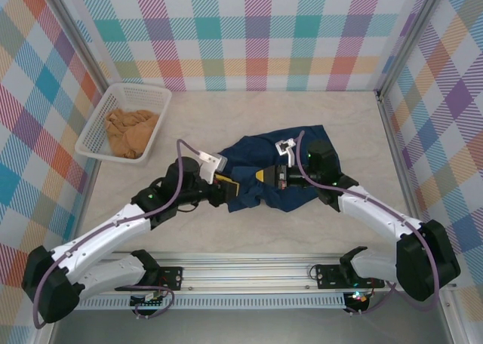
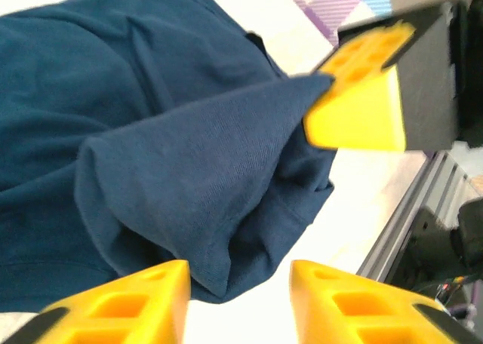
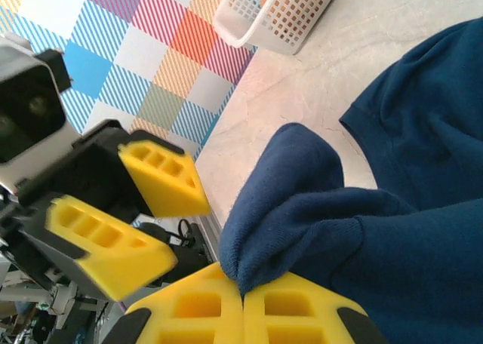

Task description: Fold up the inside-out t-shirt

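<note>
The right gripper (image 3: 243,291) is clamped on a raised fold of the navy t-shirt (image 1: 260,152). The left gripper (image 2: 238,274), jaws apart and empty, faces that fold from the left.

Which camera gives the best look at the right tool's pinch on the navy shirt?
Right wrist: the right tool is shut on a bunched fold of the t-shirt, seen close. Left wrist catches one of its fingers against the cloth; top external shows it small.
</note>
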Controlling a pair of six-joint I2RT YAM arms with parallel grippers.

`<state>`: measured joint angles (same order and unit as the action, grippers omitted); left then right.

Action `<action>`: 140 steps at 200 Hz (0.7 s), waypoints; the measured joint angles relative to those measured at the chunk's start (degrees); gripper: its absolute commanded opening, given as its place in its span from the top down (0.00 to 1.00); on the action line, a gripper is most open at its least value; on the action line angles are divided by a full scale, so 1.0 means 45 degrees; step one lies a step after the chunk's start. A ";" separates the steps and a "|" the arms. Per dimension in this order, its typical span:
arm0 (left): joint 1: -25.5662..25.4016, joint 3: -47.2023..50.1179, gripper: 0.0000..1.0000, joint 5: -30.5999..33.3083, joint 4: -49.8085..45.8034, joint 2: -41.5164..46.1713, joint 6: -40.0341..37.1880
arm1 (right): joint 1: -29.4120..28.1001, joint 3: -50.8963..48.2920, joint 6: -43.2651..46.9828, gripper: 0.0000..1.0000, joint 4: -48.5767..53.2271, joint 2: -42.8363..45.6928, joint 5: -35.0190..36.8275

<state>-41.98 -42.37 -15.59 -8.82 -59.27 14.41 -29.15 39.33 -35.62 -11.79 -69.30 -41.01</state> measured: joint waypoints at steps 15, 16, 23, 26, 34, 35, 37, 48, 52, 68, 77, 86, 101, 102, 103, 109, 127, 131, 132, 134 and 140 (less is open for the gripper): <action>-0.0039 -0.0073 0.66 -0.0058 -0.0058 -0.0748 -0.0078 | 0.0000 0.0000 -0.0010 1.00 0.0000 0.0000 0.0010; -0.0039 -0.0073 0.66 -0.0058 -0.0058 -0.0782 -0.0078 | 0.0000 0.0000 -0.0010 1.00 0.0000 0.0000 0.0010; -0.0039 -0.0121 0.65 -0.0073 -0.0068 -0.1146 -0.0078 | 0.0000 0.0000 -0.0010 1.00 0.0000 0.0000 0.0015; -0.0039 -0.0126 0.64 -0.0092 -0.0063 -0.1287 -0.0078 | 0.0000 0.0000 -0.0005 1.00 0.0000 0.0000 0.0019; -0.0039 -0.0141 0.62 -0.0189 -0.0053 -0.1583 -0.0063 | 0.0000 0.0000 -0.0005 1.00 0.0000 0.0005 0.0044; -0.0039 -0.0141 0.62 -0.0189 -0.0053 -0.1603 -0.0053 | 0.0000 0.0000 -0.0005 1.00 0.0000 0.0005 0.0049; -0.0039 -0.0146 0.62 -0.0219 -0.0053 -0.1661 -0.0063 | 0.0000 0.0000 -0.0005 1.00 0.0000 0.0005 0.0063; -0.0039 -0.0146 0.63 -0.0408 -0.0015 -0.1909 -0.0024 | 0.0000 0.0000 0.0000 1.00 0.0015 0.0029 0.0112; -0.0039 -0.0155 0.64 -0.0461 0.0010 -0.1972 -0.0005 | 0.0000 0.0000 0.0005 1.00 0.0019 0.0053 0.0121; -0.0039 -0.0243 0.74 -0.0777 0.0136 -0.2263 0.0160 | 0.0000 0.0000 0.0005 1.00 0.0078 0.0131 0.0209; -0.0049 -0.0296 0.79 -0.0889 0.0282 -0.2370 0.0189 | 0.0000 0.0000 0.0010 1.00 0.0097 0.0175 0.0238; -0.0058 -0.0335 0.82 -0.0967 0.0374 -0.2404 0.0287 | 0.0000 0.0000 0.0058 1.00 0.0155 0.0223 0.0257; -0.0058 -0.0437 0.86 -0.1001 0.0432 -0.2399 0.0301 | 0.0000 0.0000 0.0160 1.00 0.0306 0.0272 0.0325; -0.0058 -0.0447 0.86 -0.1001 0.0432 -0.2399 0.0296 | 0.0000 0.0000 0.0165 1.00 0.0321 0.0272 0.0335; -0.0058 -0.0457 0.86 -0.1001 0.0427 -0.2399 0.0291 | 0.0000 0.0000 0.0165 1.00 0.0330 0.0277 0.0340; -0.0058 -0.0495 0.88 -0.1001 0.0432 -0.2399 0.0291 | 0.0000 0.0000 0.0248 1.00 0.0403 0.0287 0.0350; -0.0058 -0.0627 0.94 -0.0996 0.0461 -0.2390 0.0311 | 0.0024 0.0000 0.0471 1.00 0.0646 0.0321 0.0355; -0.0058 -0.0651 0.94 -0.0996 0.0471 -0.2390 0.0257 | 0.0039 -0.0005 0.0510 1.00 0.0695 0.0335 0.0355; -0.0058 -0.0656 0.94 -0.0996 0.0471 -0.2390 0.0267 | 0.0044 0.0000 0.0520 1.00 0.0704 0.0335 0.0355; -0.0058 -0.0675 0.94 -0.0991 0.0471 -0.2390 0.0287 | 0.0049 0.0000 0.0554 1.00 0.0729 0.0340 0.0350; -0.0058 -0.0719 0.92 -0.0991 0.0461 -0.2390 0.0257 | 0.0049 0.0000 0.0622 1.00 0.0758 0.0364 0.0355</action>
<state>-42.24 -45.60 -20.05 -6.74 -70.02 15.57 -28.93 39.33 -32.82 -8.38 -67.66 -39.42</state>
